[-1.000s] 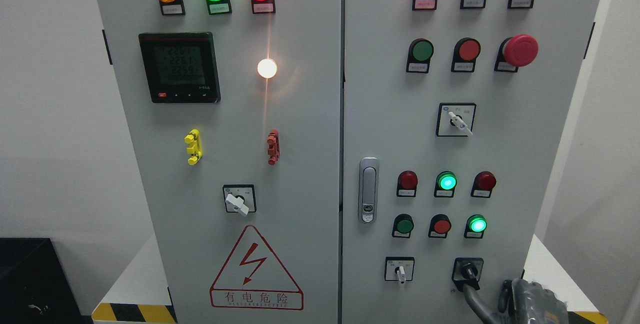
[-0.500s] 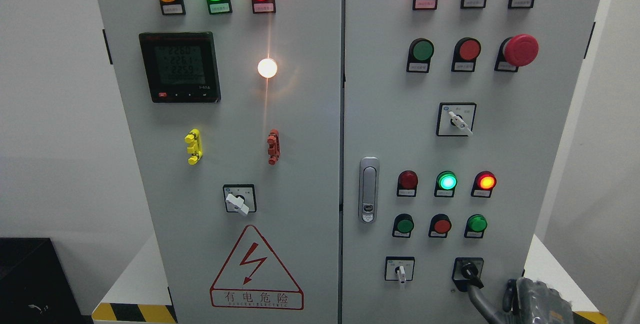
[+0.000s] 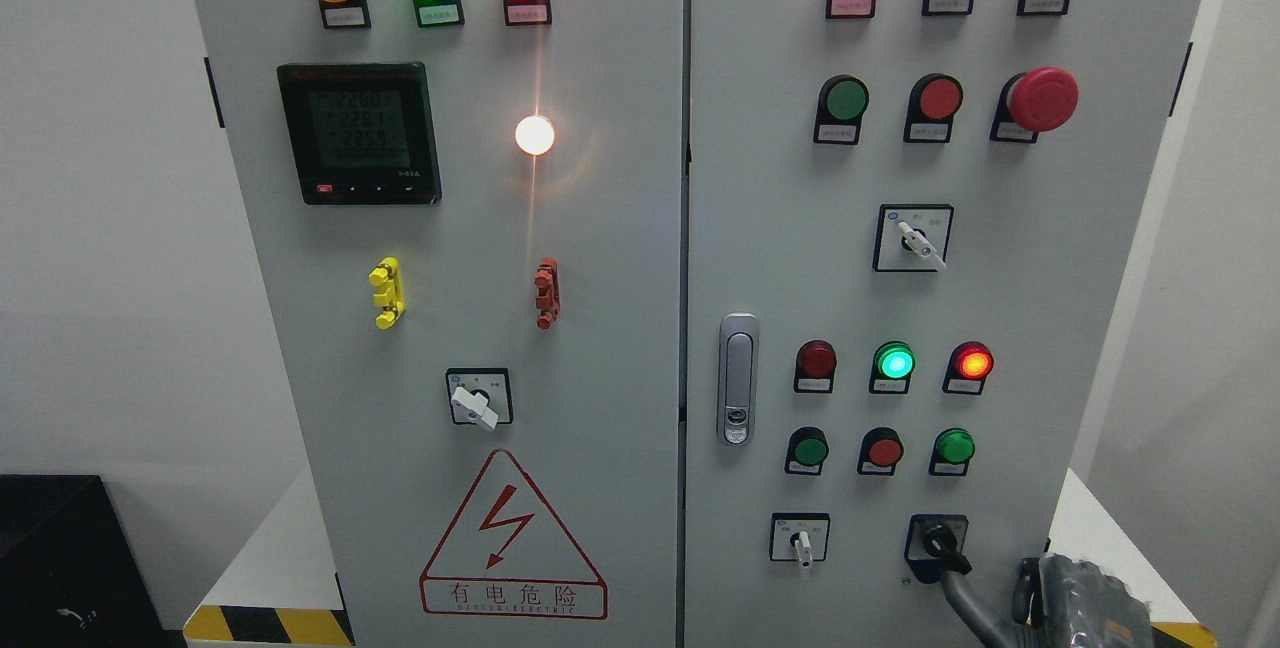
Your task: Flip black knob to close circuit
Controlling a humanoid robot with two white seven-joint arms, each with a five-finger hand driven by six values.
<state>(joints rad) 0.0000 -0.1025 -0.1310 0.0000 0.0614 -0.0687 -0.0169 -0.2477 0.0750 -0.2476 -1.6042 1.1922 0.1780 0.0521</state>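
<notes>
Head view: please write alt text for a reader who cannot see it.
The right hand reaches up from the lower right, a finger touching the black knob low on a grey electrical cabinet. Several red, green and yellow lamps are lit.

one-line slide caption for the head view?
Right hand at the bottom right, one finger at the black knob, its handle angled lower right; red lamp lit above.
</notes>
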